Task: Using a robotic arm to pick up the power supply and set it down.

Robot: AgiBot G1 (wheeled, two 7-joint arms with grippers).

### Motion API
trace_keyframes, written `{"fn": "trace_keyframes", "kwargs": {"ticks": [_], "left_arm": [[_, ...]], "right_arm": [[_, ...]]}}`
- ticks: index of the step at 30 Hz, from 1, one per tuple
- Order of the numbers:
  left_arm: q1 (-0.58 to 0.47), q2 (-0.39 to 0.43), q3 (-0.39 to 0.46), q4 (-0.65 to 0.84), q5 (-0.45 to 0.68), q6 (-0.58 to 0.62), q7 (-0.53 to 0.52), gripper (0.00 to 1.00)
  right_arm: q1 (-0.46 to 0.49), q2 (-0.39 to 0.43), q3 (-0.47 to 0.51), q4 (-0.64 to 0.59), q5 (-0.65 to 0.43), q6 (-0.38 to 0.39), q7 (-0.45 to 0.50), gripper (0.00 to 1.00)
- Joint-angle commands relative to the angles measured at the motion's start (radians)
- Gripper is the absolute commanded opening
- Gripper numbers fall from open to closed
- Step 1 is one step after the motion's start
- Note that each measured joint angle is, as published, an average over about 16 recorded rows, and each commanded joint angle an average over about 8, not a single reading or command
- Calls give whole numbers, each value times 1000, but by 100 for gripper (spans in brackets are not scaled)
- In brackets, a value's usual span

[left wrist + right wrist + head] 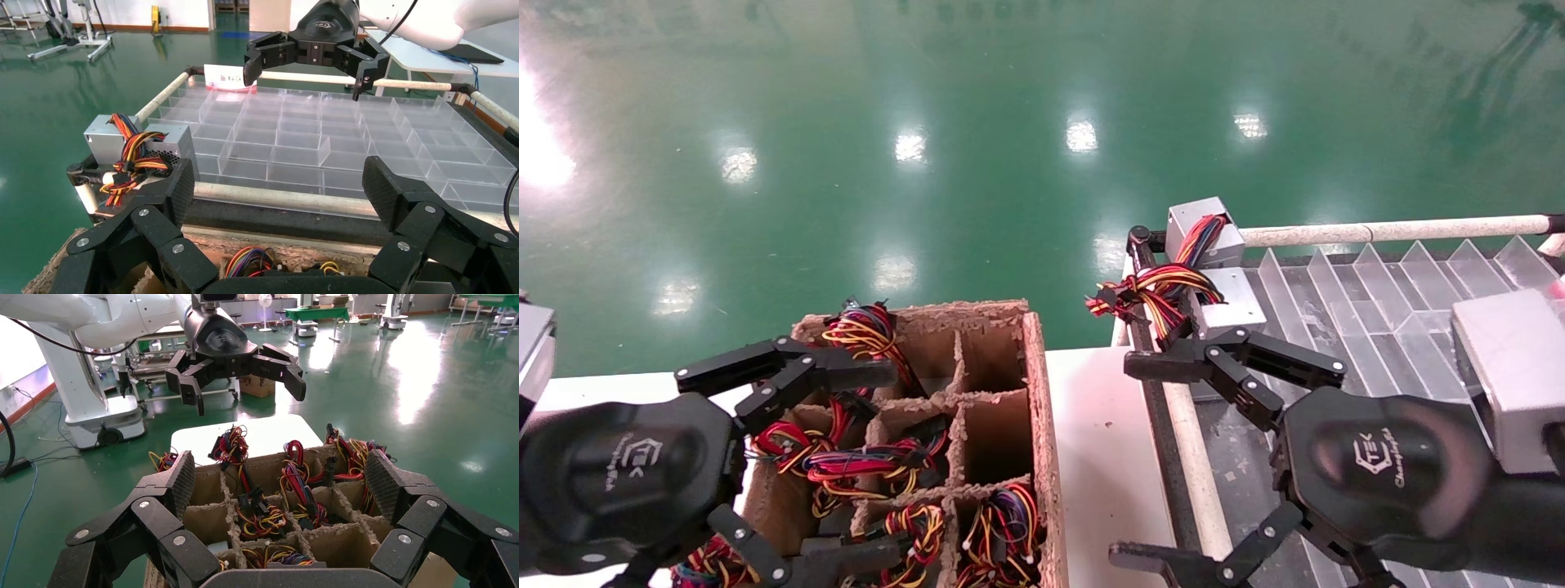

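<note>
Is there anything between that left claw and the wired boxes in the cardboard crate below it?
Nothing visible blocks it. The left gripper hangs open over the divided cardboard crate, where the power supplies show only their wire bundles. The cardboard dividers stand close around each one. The right gripper is over the clear tray.

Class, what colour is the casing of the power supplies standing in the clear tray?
Silver-grey power supplies, clearest in the left wrist view.

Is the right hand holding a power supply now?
No, the right hand is open and empty beside the power supply in the tray.

left claw (801, 461) wide open, right claw (1164, 457) open, both empty
</note>
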Motion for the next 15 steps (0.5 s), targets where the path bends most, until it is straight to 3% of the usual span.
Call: {"fn": "trace_keyframes", "kwargs": {"ticks": [1,15], "left_arm": [[0,0,0,0,0,0,0,100],[0,0,0,0,0,0,0,100]], "right_arm": [[0,0,0,0,0,0,0,100],[0,0,0,0,0,0,0,100]]}}
